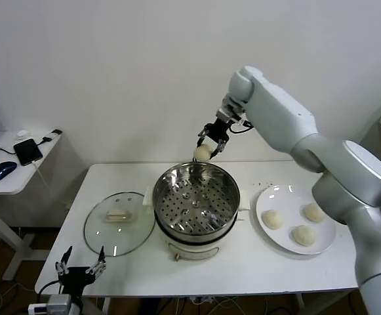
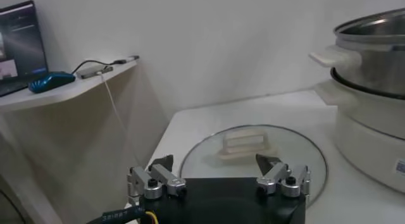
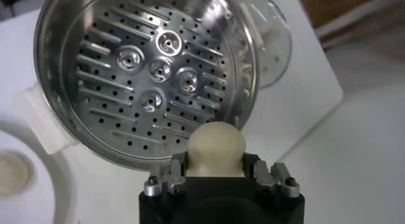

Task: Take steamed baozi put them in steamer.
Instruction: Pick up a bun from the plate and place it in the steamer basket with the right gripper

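Observation:
My right gripper (image 1: 210,145) is shut on a cream-white steamed baozi (image 1: 202,153) and holds it in the air just above the far rim of the steamer (image 1: 177,172). In the right wrist view the baozi (image 3: 217,148) sits squeezed between the fingers, with the steamer's perforated tray (image 3: 114,86) bare below it. Three more baozi (image 1: 273,219) lie on the white plate (image 1: 265,198) right of the steamer. My left gripper (image 1: 80,268) hangs open and idle by the table's front left edge.
A round glass lid (image 1: 97,226) with a cream handle lies flat on the table left of the steamer; in the left wrist view the lid (image 2: 304,157) sits just beyond the open left fingers. A side table (image 1: 6,180) with a phone and a mouse stands at the far left.

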You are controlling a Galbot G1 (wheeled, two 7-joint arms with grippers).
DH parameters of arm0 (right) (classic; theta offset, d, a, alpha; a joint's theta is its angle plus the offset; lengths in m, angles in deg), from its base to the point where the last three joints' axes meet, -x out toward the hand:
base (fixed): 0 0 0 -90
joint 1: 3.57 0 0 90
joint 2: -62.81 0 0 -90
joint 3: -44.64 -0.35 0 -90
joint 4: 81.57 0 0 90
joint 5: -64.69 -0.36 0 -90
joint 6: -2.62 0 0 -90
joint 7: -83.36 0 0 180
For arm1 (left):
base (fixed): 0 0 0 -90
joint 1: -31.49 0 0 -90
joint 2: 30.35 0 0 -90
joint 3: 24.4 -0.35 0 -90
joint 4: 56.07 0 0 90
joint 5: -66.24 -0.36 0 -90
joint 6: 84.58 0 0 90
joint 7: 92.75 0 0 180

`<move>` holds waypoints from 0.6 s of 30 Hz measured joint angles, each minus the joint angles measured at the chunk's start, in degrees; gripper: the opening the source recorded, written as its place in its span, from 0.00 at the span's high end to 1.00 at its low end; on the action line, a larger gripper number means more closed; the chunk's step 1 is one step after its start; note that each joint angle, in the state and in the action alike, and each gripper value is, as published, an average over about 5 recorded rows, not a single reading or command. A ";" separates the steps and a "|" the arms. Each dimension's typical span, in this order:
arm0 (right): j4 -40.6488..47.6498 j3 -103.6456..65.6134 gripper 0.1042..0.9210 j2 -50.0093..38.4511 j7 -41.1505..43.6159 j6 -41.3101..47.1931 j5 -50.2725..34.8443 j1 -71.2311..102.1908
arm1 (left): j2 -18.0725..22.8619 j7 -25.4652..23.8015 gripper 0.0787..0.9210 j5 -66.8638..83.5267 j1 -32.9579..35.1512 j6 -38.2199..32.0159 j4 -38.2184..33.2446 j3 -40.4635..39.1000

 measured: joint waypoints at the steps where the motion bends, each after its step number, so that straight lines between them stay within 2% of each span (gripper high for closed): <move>1: -0.33 0.53 0.42 0.20 -0.32 -0.61 0.50 0.17 | 0.01 0.02 0.12 0.00 0.00 0.00 0.00 0.03; 18: -3.60 3.46 0.42 2.23 -6.49 -4.42 8.39 4.98 | 0.36 0.13 0.12 -0.02 -0.12 -0.02 0.34 -0.14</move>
